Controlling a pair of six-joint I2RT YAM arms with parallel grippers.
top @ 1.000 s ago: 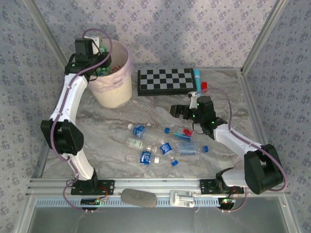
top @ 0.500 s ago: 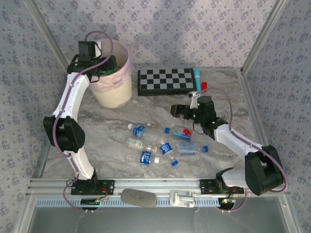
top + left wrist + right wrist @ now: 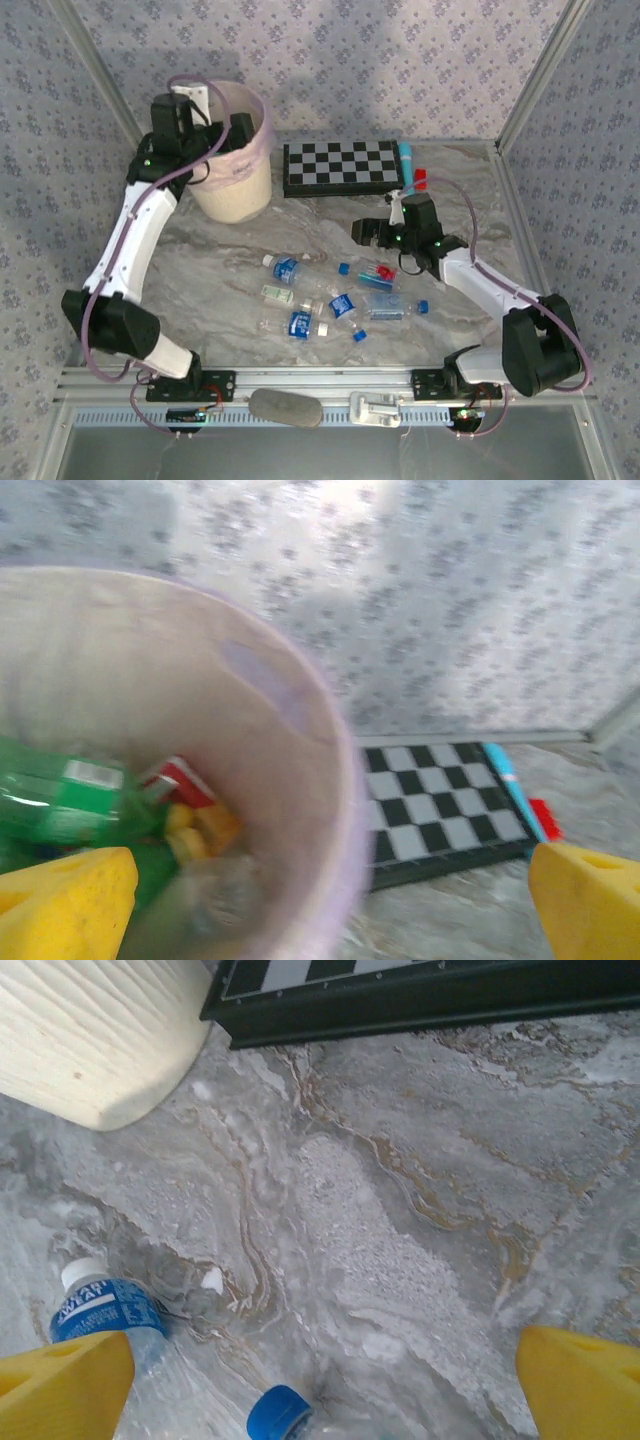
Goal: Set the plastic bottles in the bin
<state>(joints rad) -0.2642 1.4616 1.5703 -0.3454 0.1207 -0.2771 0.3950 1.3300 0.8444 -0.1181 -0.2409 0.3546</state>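
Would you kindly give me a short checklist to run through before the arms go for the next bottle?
1. Left gripper open and empty: ok.
2. Left gripper over the bin, not over the table: ok.
3. Right gripper open and empty: ok.
4. Target within the right gripper's view: ok, clear bottles lie just below it.
5. Room left in the bin: ok, green bottles lie low inside.
6. All bottles binned: not ok, several lie on the table.
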